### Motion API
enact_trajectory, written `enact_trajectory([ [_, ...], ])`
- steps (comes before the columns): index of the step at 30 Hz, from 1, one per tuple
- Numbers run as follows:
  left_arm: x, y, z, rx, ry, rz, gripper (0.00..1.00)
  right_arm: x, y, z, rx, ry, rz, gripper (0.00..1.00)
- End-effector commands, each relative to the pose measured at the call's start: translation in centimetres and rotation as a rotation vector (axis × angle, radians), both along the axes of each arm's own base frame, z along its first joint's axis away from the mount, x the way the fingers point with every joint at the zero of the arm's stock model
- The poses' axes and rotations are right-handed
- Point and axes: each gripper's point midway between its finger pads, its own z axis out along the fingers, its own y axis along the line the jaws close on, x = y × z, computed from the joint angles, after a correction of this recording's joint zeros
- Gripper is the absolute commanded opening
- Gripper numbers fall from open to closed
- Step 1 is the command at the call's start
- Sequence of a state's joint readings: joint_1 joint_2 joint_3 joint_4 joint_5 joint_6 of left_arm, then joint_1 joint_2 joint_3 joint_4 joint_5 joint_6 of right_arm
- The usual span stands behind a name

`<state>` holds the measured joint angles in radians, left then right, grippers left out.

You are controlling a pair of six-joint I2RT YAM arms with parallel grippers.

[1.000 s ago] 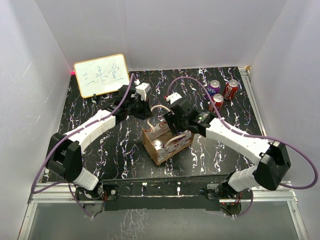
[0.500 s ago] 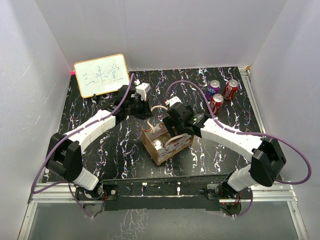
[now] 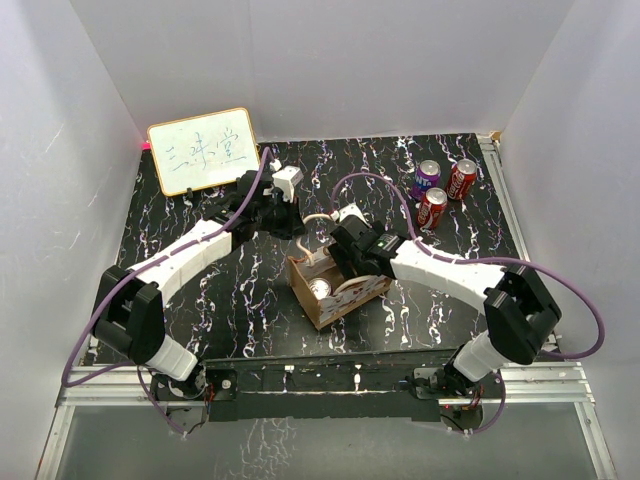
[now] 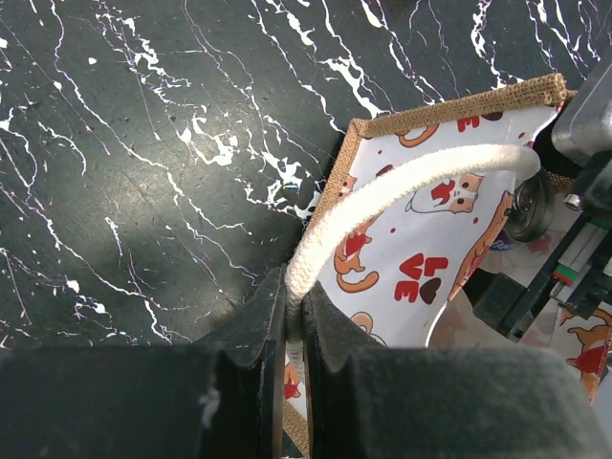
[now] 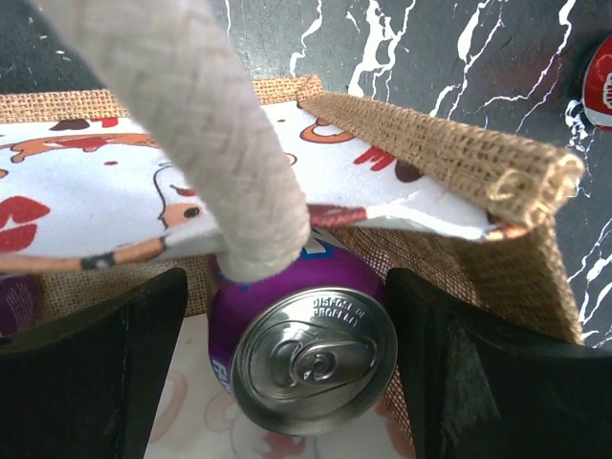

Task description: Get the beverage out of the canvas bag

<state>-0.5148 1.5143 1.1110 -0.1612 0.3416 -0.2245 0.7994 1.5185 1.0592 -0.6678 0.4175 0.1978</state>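
The tan canvas bag (image 3: 340, 296) stands mid-table, its patterned lining (image 4: 421, 239) showing. My left gripper (image 4: 295, 316) is shut on one white loop handle (image 4: 382, 196) and holds it up at the bag's far left corner. My right gripper (image 5: 287, 363) is open and reaches down into the bag's mouth. Its fingers (image 5: 459, 373) stand either side of a purple can (image 5: 311, 330) that sits upright inside, silver top showing, with gaps on both sides. The same white handle (image 5: 182, 124) runs down to just above that can. A silver can top (image 3: 320, 289) shows in the bag from above.
Three cans stand at the back right: a purple one (image 3: 427, 179) and two red ones (image 3: 462, 179) (image 3: 432, 208). A whiteboard (image 3: 203, 150) leans at the back left. White walls close in three sides. A metal rail (image 3: 300, 380) runs along the near edge.
My right arm has moved left and lower, bringing its gripper down into the bag's mouth around the can. My left gripper has kept its hold on the handle.
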Motion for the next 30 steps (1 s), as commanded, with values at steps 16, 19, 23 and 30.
enact_trajectory([
  [16,-0.1,-0.3,1.6,-0.018,-0.021,-0.012,0.00,-0.1,1.1,2.1,0.121,-0.025,-0.023,0.40],
  [19,-0.1,-0.3,1.6,-0.018,-0.019,-0.013,0.00,-0.1,1.5,3.6,0.167,-0.054,-0.019,0.31],
  [23,-0.1,-0.3,1.7,-0.018,-0.021,-0.012,0.00,-0.1,1.8,5.9,0.241,-0.107,-0.011,0.25],
  [30,-0.1,-0.3,1.6,-0.017,-0.020,-0.012,0.00,-0.1,2.3,9.5,0.368,-0.198,0.000,0.19],
])
